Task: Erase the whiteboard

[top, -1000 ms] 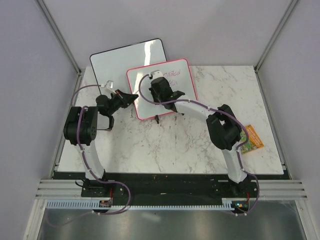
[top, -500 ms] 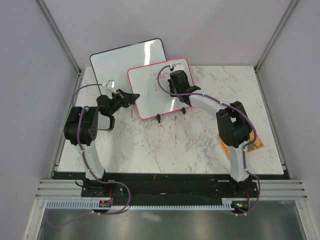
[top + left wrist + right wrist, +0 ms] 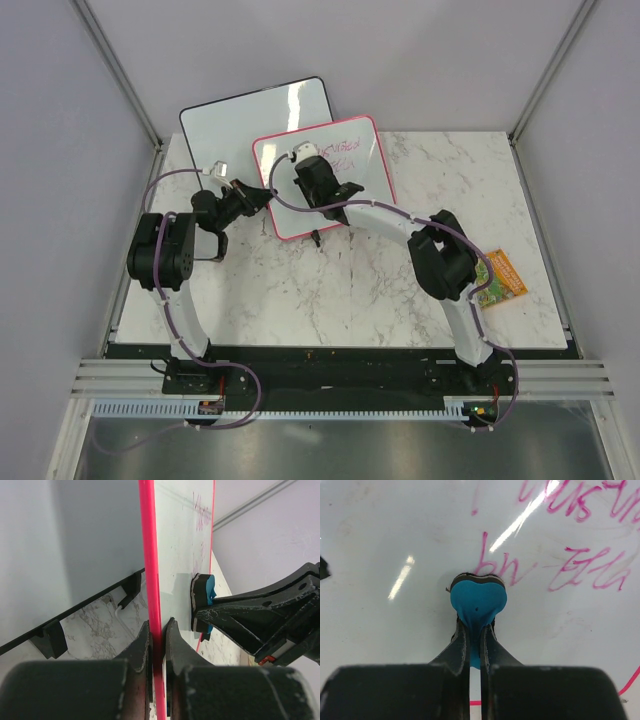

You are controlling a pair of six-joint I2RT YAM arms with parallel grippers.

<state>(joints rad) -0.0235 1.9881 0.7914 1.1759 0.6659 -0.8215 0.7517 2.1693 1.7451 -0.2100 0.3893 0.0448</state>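
The small pink-framed whiteboard (image 3: 365,165) stands tilted on the marble table, with purple writing (image 3: 343,150) near its top right. My left gripper (image 3: 264,196) is shut on the board's left frame edge (image 3: 149,580), one finger on each side (image 3: 157,627). My right gripper (image 3: 312,178) is shut on a blue eraser (image 3: 478,600) with a dark felt pad, pressed flat on the board's left-middle face (image 3: 395,540). The writing (image 3: 580,570) lies above and to the right of the eraser. The eraser also shows in the left wrist view (image 3: 202,602).
A larger black-framed whiteboard (image 3: 250,115) leans behind the small one at the table's back left; its black feet (image 3: 50,640) show in the left wrist view. A green-and-orange packet (image 3: 502,276) lies near the right edge of the marble table (image 3: 330,290).
My right gripper swept the eraser to the board's upper right, then back to the left-middle. My left gripper stayed clamped on the frame.
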